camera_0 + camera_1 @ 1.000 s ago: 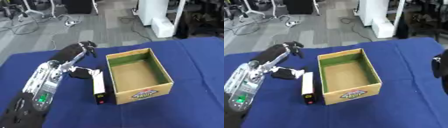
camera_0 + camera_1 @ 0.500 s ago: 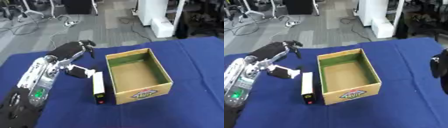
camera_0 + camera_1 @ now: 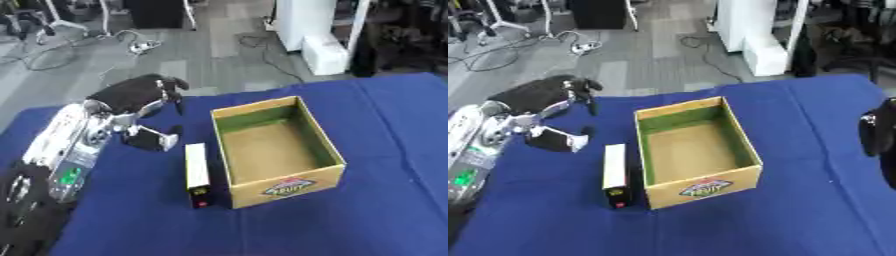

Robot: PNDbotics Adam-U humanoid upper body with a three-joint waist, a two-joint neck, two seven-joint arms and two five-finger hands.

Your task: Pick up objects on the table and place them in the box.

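Note:
An open cardboard box (image 3: 289,186) with green inner walls stands mid-table, and nothing shows inside it. Along its left wall lies a long white carton (image 3: 196,170) with a black end and a red dot. My left hand (image 3: 136,95), black on a silver arm, hovers up and left of the carton, fingers (image 3: 172,89) bent down and relaxed around nothing. Under the hand sits a short black piece with a pale end (image 3: 154,140); I cannot tell whether it belongs to the hand. My right hand (image 3: 880,134) shows only as a dark shape at the right edge.
A blue cloth (image 3: 376,215) covers the table, with bare cloth right of the box and in front of it. Beyond the far edge is grey floor with cables (image 3: 52,52) and a white cabinet (image 3: 315,30).
My left hand has moved only slightly away from the white carton. The carton and the box have stayed put.

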